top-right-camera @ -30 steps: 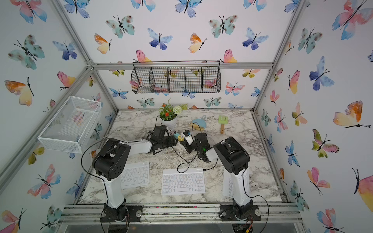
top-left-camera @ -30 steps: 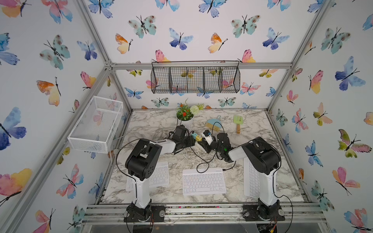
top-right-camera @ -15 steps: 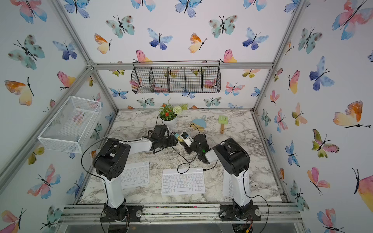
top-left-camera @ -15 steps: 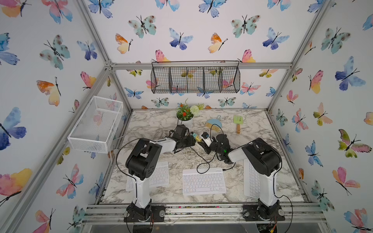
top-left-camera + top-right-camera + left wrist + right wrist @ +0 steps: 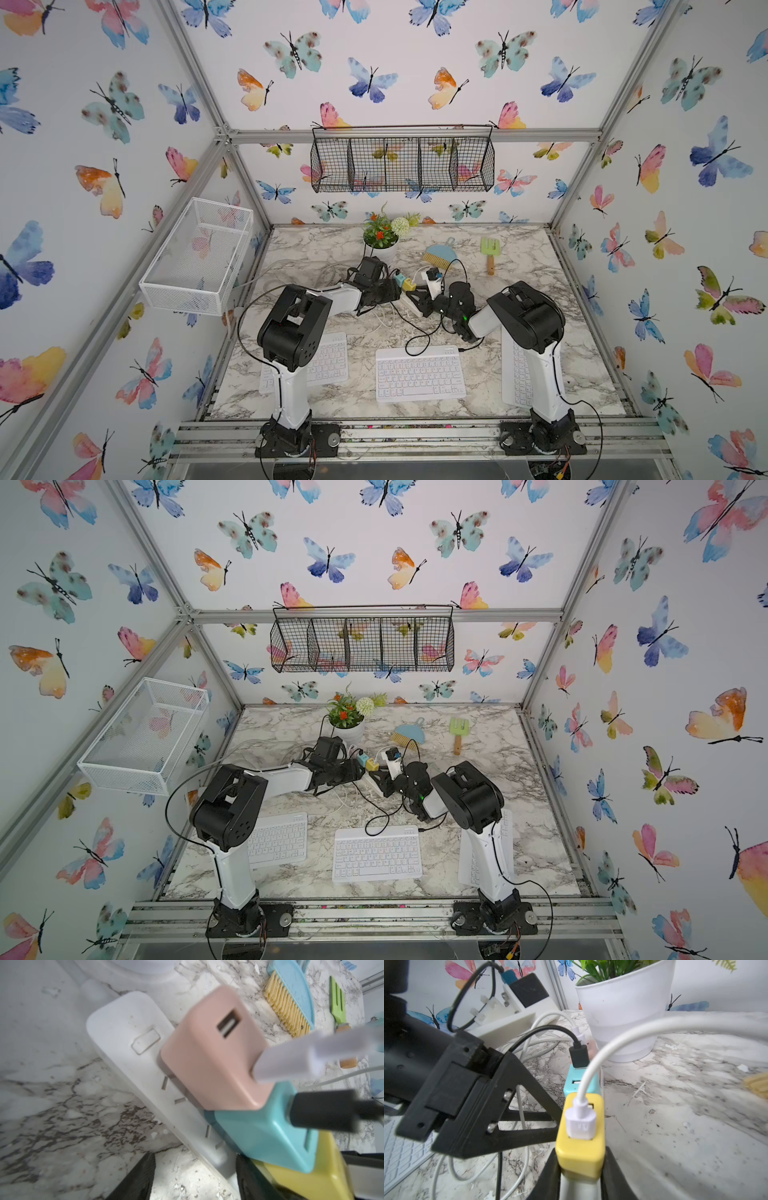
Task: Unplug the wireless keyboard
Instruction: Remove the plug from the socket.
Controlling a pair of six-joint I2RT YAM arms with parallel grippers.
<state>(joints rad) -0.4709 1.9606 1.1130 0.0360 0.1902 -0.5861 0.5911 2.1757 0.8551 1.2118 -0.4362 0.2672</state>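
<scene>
Right wrist: smooth, boxy yellow charger (image 5: 580, 1153)

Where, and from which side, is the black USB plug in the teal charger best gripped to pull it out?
Probably the black USB plug by its stiff body, not its thin cable. Come from above: it stands upright in the teal charger. Close across the row, because the pink charger and yellow charger stand beside it.
</scene>
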